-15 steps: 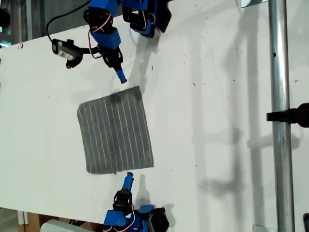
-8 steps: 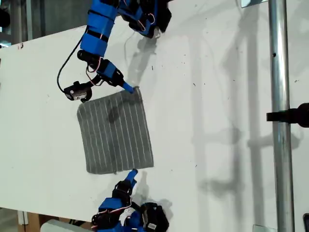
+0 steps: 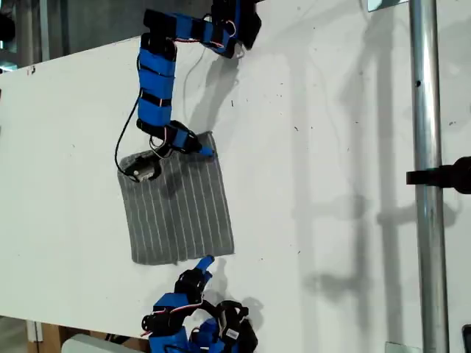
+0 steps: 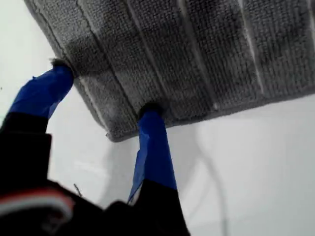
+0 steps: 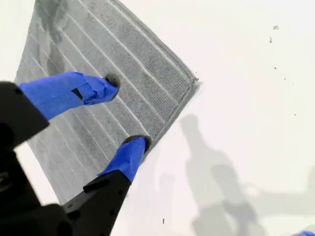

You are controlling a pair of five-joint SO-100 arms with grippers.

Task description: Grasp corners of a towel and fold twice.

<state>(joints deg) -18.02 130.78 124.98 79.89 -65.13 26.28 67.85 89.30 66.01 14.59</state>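
On white table [image 3: 331, 110] — one towel [image 3: 180, 206], two grippers: my first gripper [image 4: 101, 101] and my second gripper [image 5: 123, 113] both spread at corners.

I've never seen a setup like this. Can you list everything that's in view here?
towel: one, grey with thin pale stripes, lying flat on the table, left of centre in the exterior view.
table: one, white, under everything.
pole: one, silver metal, upright at the exterior view's right.
clamp: one, black, fixed on the pole.
arms: two, blue and black; my first arm reaches in from the exterior view's top, my second arm from its bottom.
my first gripper: one, blue fingers apart, straddling a towel corner.
my second gripper: one, blue fingers apart, one tip on the towel, the other at its edge.
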